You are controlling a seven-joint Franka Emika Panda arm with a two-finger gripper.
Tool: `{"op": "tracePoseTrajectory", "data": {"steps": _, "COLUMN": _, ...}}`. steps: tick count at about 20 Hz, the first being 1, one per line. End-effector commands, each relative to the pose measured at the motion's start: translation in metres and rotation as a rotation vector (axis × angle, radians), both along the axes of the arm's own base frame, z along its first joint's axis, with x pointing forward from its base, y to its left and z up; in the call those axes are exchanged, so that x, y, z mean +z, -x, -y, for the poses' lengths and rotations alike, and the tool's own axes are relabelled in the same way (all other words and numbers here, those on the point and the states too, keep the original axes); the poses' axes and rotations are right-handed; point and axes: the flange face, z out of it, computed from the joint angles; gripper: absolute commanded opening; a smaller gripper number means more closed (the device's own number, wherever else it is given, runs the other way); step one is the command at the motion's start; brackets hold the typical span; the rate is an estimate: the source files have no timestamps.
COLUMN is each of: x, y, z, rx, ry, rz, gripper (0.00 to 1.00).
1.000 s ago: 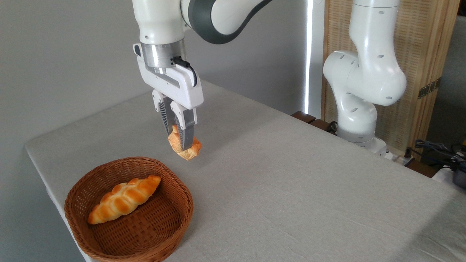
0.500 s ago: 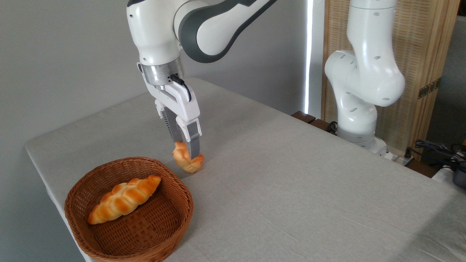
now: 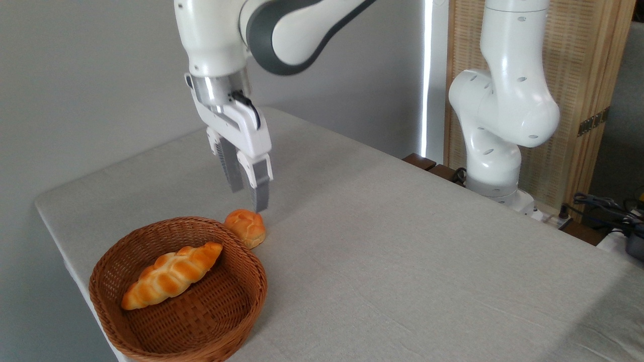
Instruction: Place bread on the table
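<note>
Although the arm (image 3: 282, 35) dominates the upper part of the view, the relation that matters lies low on the worktop (image 3: 402, 261), a large grey-clothed surface that fills most of the picture. Near its left front corner stands the basket (image 3: 126, 322), brown wicker, holding the long braided loaf (image 3: 171, 275), which lies on a diagonal from lower left to upper right.

Just beyond the basket's far rim, and apparently touching it, the roll (image 3: 245, 228) rests on the cloth itself, outside the basket, browner top upward. It is stubby, with no marked long axis seen from this side.

Above it hangs the claw (image 3: 247, 198), released and empty, its two grey fingers parted and pointing down with a slight lean. The roll lies directly below the fingertips and slightly to their left; the nearer fingertip ends just above the roll's top, with a small gap and no contact visible.

Judged from this layout, the placing step is done: the roll is on the worktop and free of the grip. What remains is withdrawal, which calls for a straight rise, since any sideways drift to the left at this height could nudge the roll against the basket.
</note>
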Motion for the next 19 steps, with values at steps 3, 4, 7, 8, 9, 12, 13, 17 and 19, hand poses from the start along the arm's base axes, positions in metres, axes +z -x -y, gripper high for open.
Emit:
{"op": "tracePoseTrajectory", "data": {"steps": 3, "x": 0.084, "y": -0.004, "z": -0.021, "rx": 0.042, "ry": 0.04, "rz": 0.109, "gripper": 1.0}}
{"op": "tracePoseTrajectory", "data": {"steps": 4, "x": 0.097, "y": -0.01, "z": -0.039, "rx": 0.074, "ry": 0.047, "rz": 0.124, "gripper": 1.0}}
{"op": "tracePoseTrajectory", "data": {"steps": 7, "x": 0.098, "y": -0.014, "z": -0.063, "rx": 0.107, "ry": 0.044, "rz": 0.105, "gripper": 1.0}}
{"op": "tracePoseTrajectory", "data": {"steps": 8, "x": 0.099, "y": -0.014, "z": -0.068, "rx": 0.112, "ry": 0.043, "rz": 0.099, "gripper": 1.0}}
{"op": "tracePoseTrajectory", "data": {"steps": 9, "x": 0.099, "y": -0.017, "z": -0.078, "rx": 0.131, "ry": 0.044, "rz": 0.1, "gripper": 1.0}}
{"op": "tracePoseTrajectory", "data": {"steps": 12, "x": 0.099, "y": -0.02, "z": -0.093, "rx": 0.155, "ry": 0.045, "rz": 0.097, "gripper": 1.0}}
{"op": "tracePoseTrajectory", "data": {"steps": 13, "x": 0.099, "y": -0.021, "z": -0.101, "rx": 0.169, "ry": 0.046, "rz": 0.096, "gripper": 1.0}}
{"op": "tracePoseTrajectory", "data": {"steps": 17, "x": 0.101, "y": -0.02, "z": -0.119, "rx": 0.159, "ry": 0.045, "rz": 0.081, "gripper": 1.0}}
{"op": "tracePoseTrajectory", "data": {"steps": 19, "x": 0.101, "y": -0.019, "z": -0.117, "rx": 0.154, "ry": 0.053, "rz": 0.07, "gripper": 1.0}}
